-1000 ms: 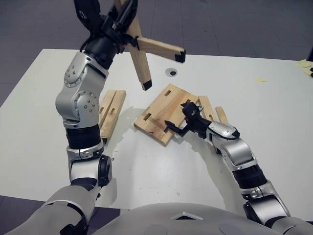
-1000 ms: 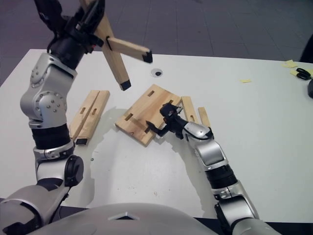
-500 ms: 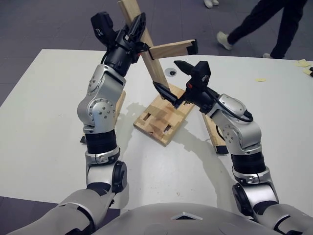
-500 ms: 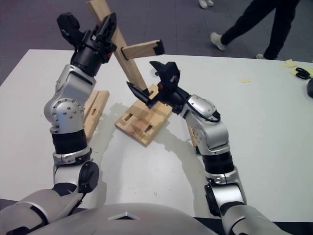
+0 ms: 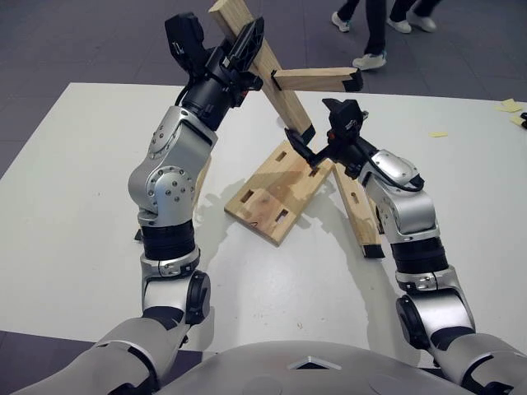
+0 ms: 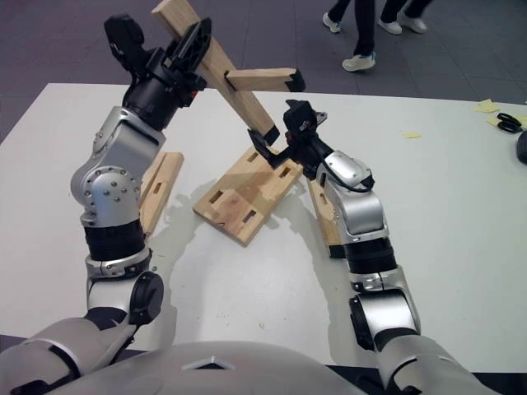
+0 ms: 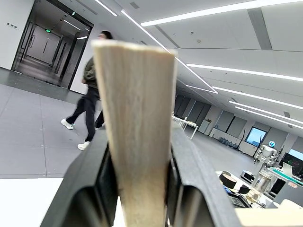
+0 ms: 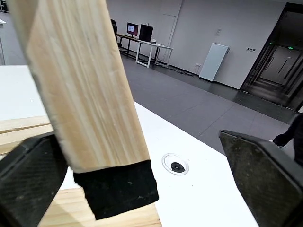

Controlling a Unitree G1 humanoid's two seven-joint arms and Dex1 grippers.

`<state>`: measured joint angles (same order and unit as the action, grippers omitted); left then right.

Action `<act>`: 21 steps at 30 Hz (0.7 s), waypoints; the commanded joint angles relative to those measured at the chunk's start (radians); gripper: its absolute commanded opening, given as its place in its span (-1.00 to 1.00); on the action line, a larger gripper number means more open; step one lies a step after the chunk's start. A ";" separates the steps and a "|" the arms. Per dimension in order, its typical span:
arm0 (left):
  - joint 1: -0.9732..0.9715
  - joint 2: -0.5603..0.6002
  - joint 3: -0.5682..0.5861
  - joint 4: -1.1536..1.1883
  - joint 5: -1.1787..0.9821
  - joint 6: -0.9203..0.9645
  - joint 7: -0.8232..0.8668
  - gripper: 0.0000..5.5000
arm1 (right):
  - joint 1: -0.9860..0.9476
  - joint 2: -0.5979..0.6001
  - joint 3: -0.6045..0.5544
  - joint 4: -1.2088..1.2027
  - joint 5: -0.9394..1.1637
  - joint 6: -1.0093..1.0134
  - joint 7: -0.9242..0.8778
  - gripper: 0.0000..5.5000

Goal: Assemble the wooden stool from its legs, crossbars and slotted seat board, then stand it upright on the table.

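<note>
My left gripper (image 5: 239, 59) is shut on a wooden leg (image 5: 276, 82) held tilted high over the table. A crossbar (image 5: 317, 80) juts sideways from that leg. The leg's black-capped lower end (image 8: 116, 189) hangs above the far corner of the slotted seat board (image 5: 276, 188), which lies flat on the table. My right gripper (image 5: 317, 141) is open, with one finger on each side of that capped end and a gap on at least one side. In the left wrist view the leg (image 7: 137, 142) sits clamped between the two fingers (image 7: 94, 194).
Another leg piece (image 5: 358, 210) lies on the table to the right of the seat board. More leg pieces (image 6: 156, 185) lie to its left, partly behind my left arm. A cable hole (image 8: 175, 165) is in the table beyond the board. Yellow notes (image 5: 510, 107) lie at the far right.
My right gripper rose from the seat board's near edge to the leg's capped end. My left arm swung the leg and crossbar a little to the right.
</note>
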<state>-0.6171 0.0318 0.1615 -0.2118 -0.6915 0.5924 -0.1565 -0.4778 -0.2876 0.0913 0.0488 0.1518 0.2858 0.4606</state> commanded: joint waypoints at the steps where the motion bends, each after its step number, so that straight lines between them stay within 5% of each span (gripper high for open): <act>1: 0.032 0.032 -0.008 -0.020 0.009 0.028 -0.001 -0.63 | -0.023 -0.012 -0.029 0.009 -0.011 -0.017 -0.012 0.96; 12: -0.028 0.175 0.172 -0.055 -0.034 0.035 0.047 -0.63 | 0.267 -0.073 0.033 -0.192 0.002 0.077 0.085 0.96; 21: 0.301 0.342 0.207 -0.248 -0.183 0.241 -0.044 -0.63 | 0.359 -0.102 -0.102 -0.263 0.026 0.122 0.026 0.96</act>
<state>-0.3702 0.3294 0.3635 -0.4294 -0.8648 0.8087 -0.1743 -0.1407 -0.3819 0.0121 -0.1835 0.1667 0.3888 0.4971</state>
